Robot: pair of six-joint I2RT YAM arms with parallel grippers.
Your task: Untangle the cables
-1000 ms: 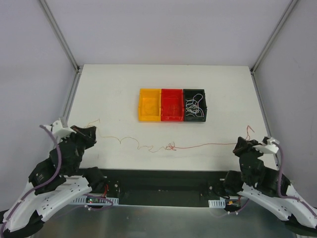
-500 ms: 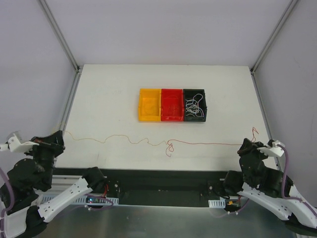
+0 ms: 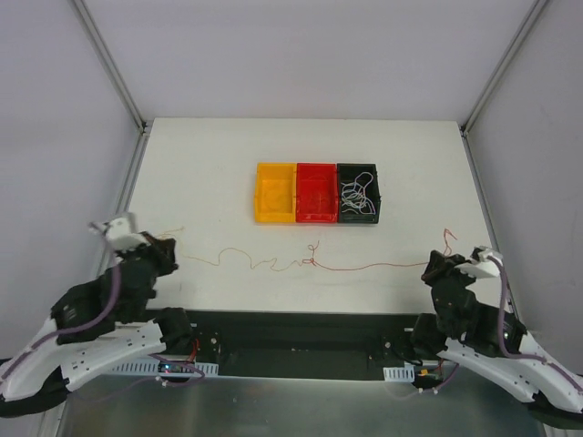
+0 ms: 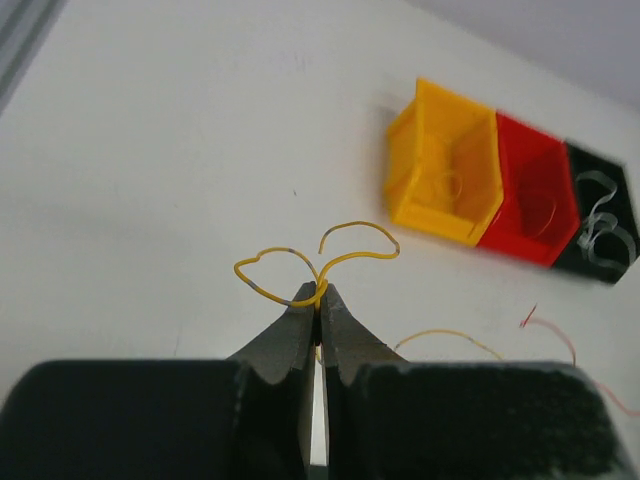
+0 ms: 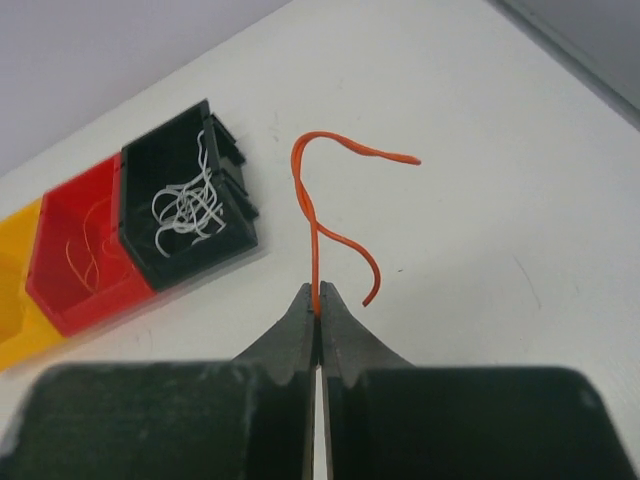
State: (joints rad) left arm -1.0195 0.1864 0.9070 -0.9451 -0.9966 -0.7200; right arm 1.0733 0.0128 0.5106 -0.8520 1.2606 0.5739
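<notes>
View from above: yellow cable (image 3: 239, 255) and red cable (image 3: 373, 267) strung across table (image 3: 209, 164), joined at knot (image 3: 312, 263), in front of bins (image 3: 316, 218). Left wrist: left gripper (image 4: 318, 295) clamped on end of yellow cable. Right wrist: right gripper (image 5: 318, 300) clamped on red cable; white cables (image 5: 185, 210) inside black bin (image 5: 205, 255).

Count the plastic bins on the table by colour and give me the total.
Yellow rectangular plastic bin: 1
Red rectangular plastic bin: 1
Black rectangular plastic bin: 1
Total: 3
</notes>
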